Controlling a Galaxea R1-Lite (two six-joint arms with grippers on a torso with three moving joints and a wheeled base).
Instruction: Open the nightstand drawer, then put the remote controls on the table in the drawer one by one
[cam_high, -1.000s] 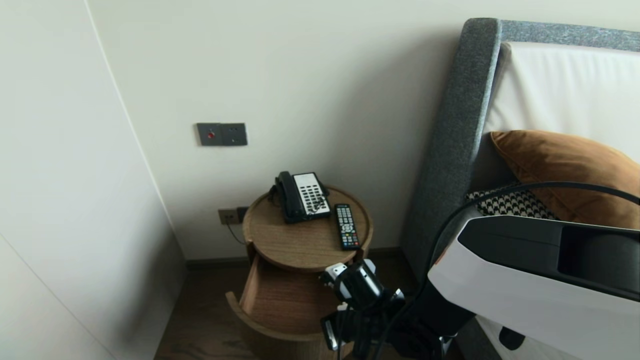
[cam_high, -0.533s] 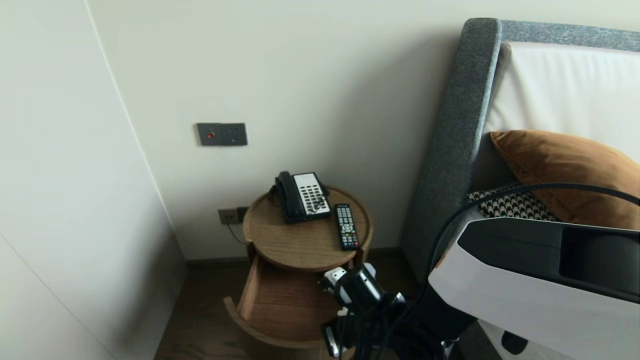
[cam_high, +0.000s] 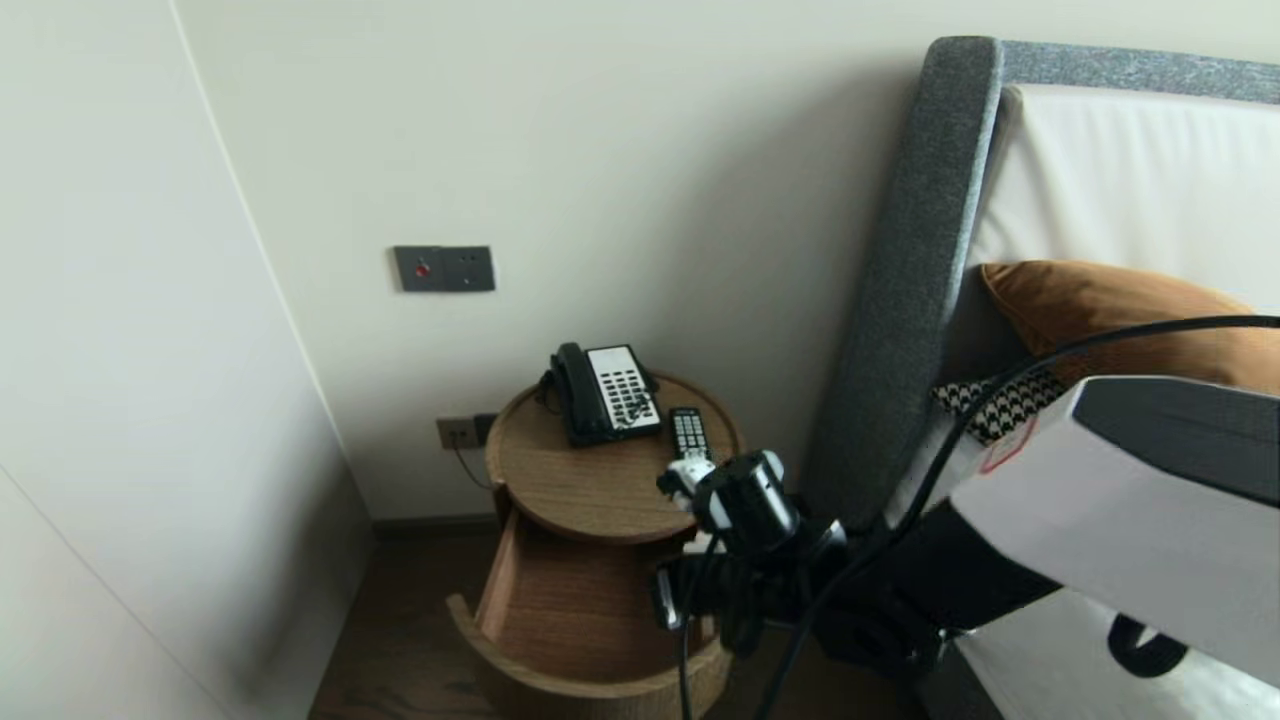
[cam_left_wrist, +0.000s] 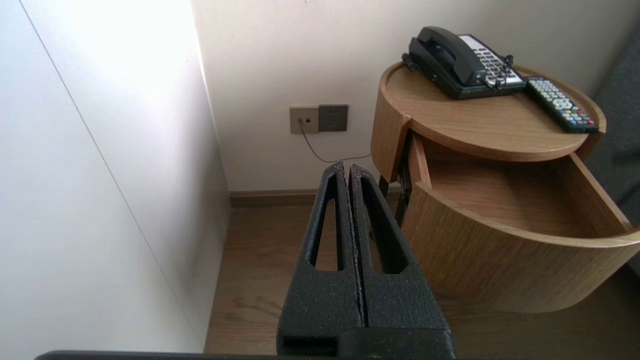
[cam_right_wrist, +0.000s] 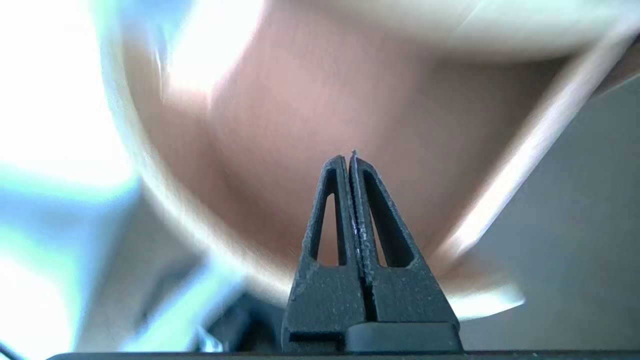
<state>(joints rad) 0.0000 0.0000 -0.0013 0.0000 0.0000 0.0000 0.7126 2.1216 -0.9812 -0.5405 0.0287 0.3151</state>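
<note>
Three views. Head: at lower centre our right arm (cam_high: 745, 500) covers the near end of the remote (cam_high: 685, 430), above the open drawer (cam_high: 560, 610). Left wrist: our left gripper (cam_left_wrist: 346, 167), fingers pressed together, sits apart from the drawer. Right wrist: our right gripper (cam_right_wrist: 350, 157), fingers together, faces blurred wood.

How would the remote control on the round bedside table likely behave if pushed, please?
The remote control looks stiff and flat, so it would probably slide, not roll, over the wooden tabletop. The raised rim may stop it falling. Slim, so likely light.
</note>
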